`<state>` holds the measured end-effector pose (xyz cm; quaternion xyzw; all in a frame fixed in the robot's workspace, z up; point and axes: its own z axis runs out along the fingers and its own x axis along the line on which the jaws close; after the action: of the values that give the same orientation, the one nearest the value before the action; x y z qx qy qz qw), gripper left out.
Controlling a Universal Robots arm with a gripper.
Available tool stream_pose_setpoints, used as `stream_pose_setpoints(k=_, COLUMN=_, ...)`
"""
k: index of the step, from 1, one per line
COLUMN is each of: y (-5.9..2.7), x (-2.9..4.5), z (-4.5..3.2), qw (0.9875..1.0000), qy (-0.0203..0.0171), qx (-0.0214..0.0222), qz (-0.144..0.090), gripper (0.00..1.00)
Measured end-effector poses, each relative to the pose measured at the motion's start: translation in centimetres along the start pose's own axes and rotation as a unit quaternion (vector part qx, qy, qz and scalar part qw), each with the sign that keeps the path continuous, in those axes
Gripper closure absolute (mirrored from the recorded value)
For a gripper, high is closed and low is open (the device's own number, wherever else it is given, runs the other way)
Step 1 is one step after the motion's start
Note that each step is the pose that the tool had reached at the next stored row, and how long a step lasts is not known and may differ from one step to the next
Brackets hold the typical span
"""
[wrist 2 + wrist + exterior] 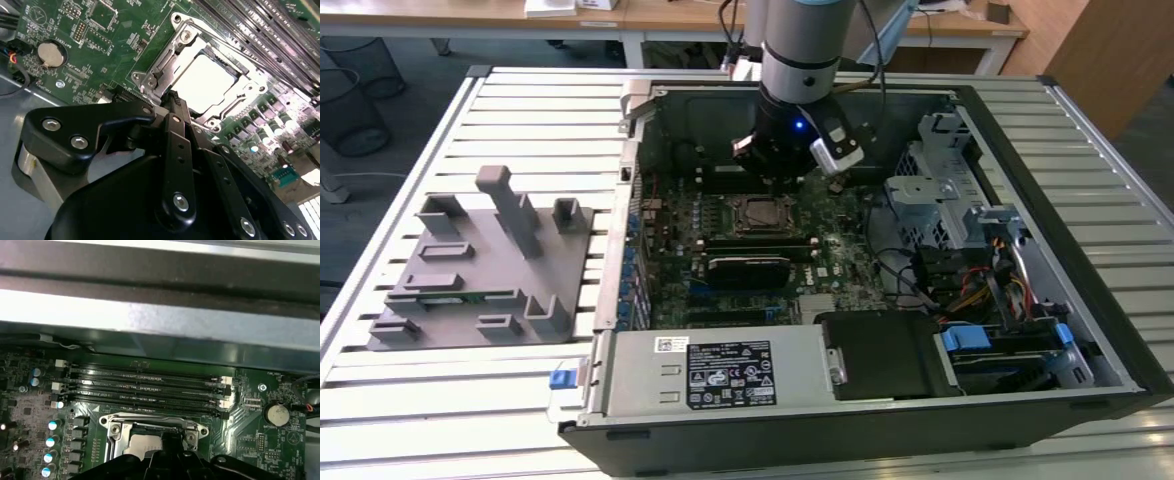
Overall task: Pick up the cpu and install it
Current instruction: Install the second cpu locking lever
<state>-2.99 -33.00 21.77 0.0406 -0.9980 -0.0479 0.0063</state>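
Observation:
The cpu [757, 213] lies flat in the metal socket frame [757, 199] on the green motherboard inside the open computer case. Its pale shiny top shows in both wrist views, cpu [204, 82] and cpu [136, 446]. In the second wrist view the socket frame [170, 47] surrounds it with its retaining bracket not over the chip. My gripper [173, 96] hangs just above the socket's edge, its black fingers [176, 131] drawn together with nothing between them. From the exterior view, the gripper [781, 172] sits slightly behind the socket.
Empty memory slots [145, 385] run beside the socket, and a coin battery [50, 54] is nearby. Case walls [1014, 130], a drive cage [941, 195] and a power supply [720, 370] hem in the board. A grey parts fixture [480, 265] stands at the exterior view's left.

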Motion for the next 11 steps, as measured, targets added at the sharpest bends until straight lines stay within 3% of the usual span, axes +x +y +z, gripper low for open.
stream_pose_setpoints(k=11, y=-1.36, x=0.11, z=-0.15, qw=1.0000, qy=0.0000, qx=-0.0001, qz=0.000, gripper=0.89)
